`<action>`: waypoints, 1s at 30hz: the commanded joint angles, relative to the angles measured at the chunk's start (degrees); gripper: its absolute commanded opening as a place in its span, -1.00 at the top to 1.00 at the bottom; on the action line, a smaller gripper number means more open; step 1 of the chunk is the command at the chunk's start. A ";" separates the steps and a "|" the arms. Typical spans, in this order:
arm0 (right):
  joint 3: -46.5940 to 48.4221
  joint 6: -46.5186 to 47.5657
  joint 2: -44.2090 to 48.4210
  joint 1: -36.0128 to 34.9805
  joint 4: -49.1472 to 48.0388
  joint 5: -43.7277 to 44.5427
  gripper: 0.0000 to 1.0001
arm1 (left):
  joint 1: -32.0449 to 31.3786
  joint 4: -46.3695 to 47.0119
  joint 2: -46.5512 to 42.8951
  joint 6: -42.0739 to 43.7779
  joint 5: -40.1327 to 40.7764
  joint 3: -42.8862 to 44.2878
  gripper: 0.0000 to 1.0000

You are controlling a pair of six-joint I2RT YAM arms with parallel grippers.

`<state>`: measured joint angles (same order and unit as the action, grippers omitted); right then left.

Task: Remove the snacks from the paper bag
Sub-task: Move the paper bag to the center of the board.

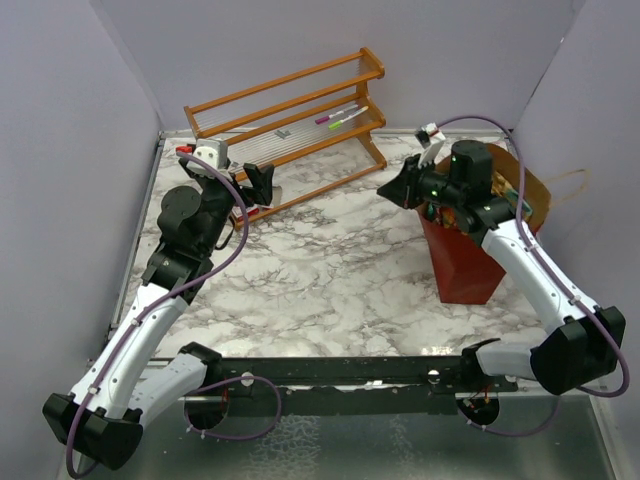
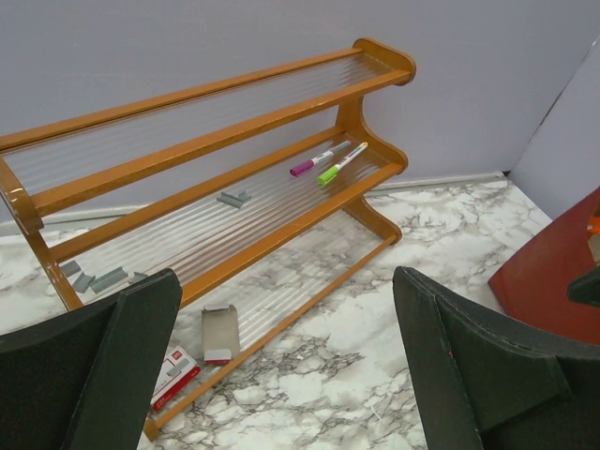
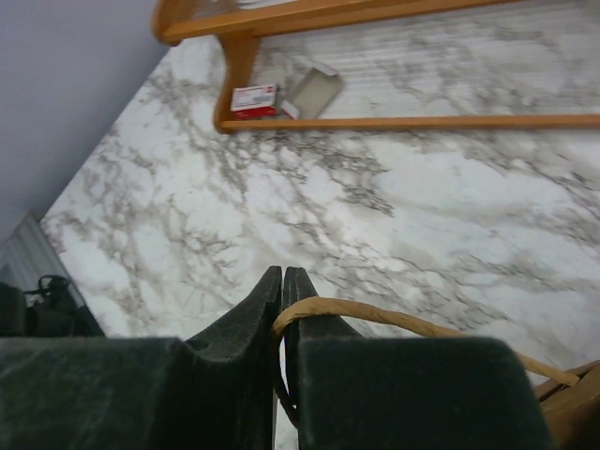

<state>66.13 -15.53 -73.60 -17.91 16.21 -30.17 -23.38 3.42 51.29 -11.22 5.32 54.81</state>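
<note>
The red paper bag [image 1: 465, 265] stands upright at the right of the marble table, its brown inside [image 1: 525, 190] showing at the mouth. My right gripper [image 1: 400, 186] is left of the mouth. In the right wrist view it [image 3: 283, 277] is shut on the bag's brown twine handle [image 3: 394, 317]. The other handle [image 1: 575, 185] sticks out to the right. The snacks are mostly hidden under my right wrist; an orange bit [image 2: 594, 225] shows at the bag's edge [image 2: 553, 277]. My left gripper [image 1: 258, 186] is open and empty [image 2: 286, 361] in front of the rack.
A wooden slatted rack [image 1: 290, 110] stands at the back, holding a pink and a green pen [image 2: 328, 161] and small grey clips [image 2: 232, 198]. Red-and-white cards [image 2: 175, 373] and an open card box [image 2: 218, 333] lie on its bottom shelf. Grey walls close three sides.
</note>
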 commanded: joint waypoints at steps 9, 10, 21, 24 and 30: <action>7.66 -8.56 -6.32 -12.08 -15.01 -3.42 0.90 | -0.15 2.23 0.12 -0.29 -0.93 -0.87 -0.98; 8.44 -8.49 -7.06 -12.94 -14.98 -3.43 0.90 | -0.16 2.23 0.24 -0.22 -0.89 -0.99 -0.98; 11.04 -2.04 -5.59 -15.49 -7.25 3.59 0.42 | -0.18 2.42 0.74 -0.29 -1.03 -1.17 -0.98; 10.12 2.54 -1.94 -15.49 -1.93 12.36 0.07 | -0.26 2.46 0.74 -0.34 -1.10 -1.14 -0.98; 7.51 9.70 7.33 -15.49 7.57 29.63 -0.62 | -0.83 2.59 1.31 -0.78 -1.81 -1.27 -0.98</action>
<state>74.39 -13.19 -73.56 -33.06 17.80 -16.12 -23.51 4.21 52.12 -11.27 5.32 54.19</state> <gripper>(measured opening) 0.705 0.991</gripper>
